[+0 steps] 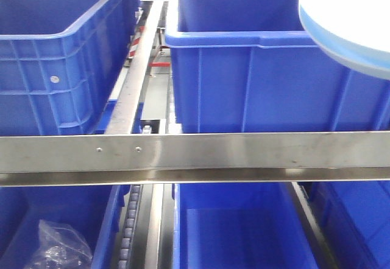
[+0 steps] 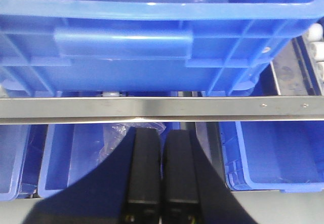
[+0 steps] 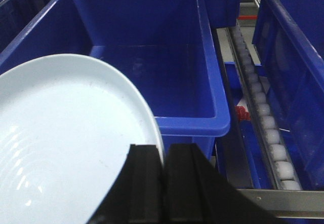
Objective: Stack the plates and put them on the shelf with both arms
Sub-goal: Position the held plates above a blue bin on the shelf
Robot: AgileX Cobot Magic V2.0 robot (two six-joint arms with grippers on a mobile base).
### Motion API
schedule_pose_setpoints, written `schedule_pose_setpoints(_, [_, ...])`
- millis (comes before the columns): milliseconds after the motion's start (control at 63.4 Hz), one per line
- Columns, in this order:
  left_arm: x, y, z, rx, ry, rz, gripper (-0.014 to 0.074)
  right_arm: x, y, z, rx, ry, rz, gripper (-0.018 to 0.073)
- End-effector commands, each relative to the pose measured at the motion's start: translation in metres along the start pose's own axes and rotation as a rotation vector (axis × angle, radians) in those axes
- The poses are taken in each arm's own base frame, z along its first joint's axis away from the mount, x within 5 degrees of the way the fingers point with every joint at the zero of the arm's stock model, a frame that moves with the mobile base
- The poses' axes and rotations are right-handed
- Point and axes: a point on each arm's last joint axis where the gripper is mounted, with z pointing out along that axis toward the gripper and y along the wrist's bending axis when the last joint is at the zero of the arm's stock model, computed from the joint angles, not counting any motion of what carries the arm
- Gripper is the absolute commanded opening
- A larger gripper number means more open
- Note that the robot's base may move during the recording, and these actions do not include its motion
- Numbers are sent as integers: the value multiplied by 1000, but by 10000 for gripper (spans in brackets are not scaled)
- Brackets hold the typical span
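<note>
My right gripper (image 3: 163, 150) is shut on the rim of a round white plate (image 3: 66, 133), which fills the lower left of the right wrist view and hangs over an empty blue crate (image 3: 152, 82). In the front view the plate (image 1: 347, 19) shows at the top right, held above the steel shelf rail (image 1: 195, 153); its edge looks doubled, and I cannot tell if a second plate lies with it. My left gripper (image 2: 163, 135) is shut and empty, facing the shelf rail (image 2: 152, 107) just below an upper crate (image 2: 152, 41).
Large blue crates sit on the upper tier (image 1: 55, 56) (image 1: 256, 80) and the lower tier (image 1: 231, 226). A crumpled clear plastic bag (image 1: 58, 248) lies in the lower left crate. A roller track (image 3: 263, 112) runs beside the crate on the right.
</note>
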Motion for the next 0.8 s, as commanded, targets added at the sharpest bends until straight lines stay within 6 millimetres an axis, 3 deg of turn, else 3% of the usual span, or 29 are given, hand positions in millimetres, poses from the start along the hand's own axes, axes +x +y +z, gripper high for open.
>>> schedule_pose_setpoints(0, [-15, -1, -4, 10, -103, -6, 86, -20, 3, -3, -25, -136, -8, 28])
schedule_pose_setpoints(789, [-15, -1, -4, 10, -103, -6, 86, -20, 3, -3, -25, -136, -8, 28])
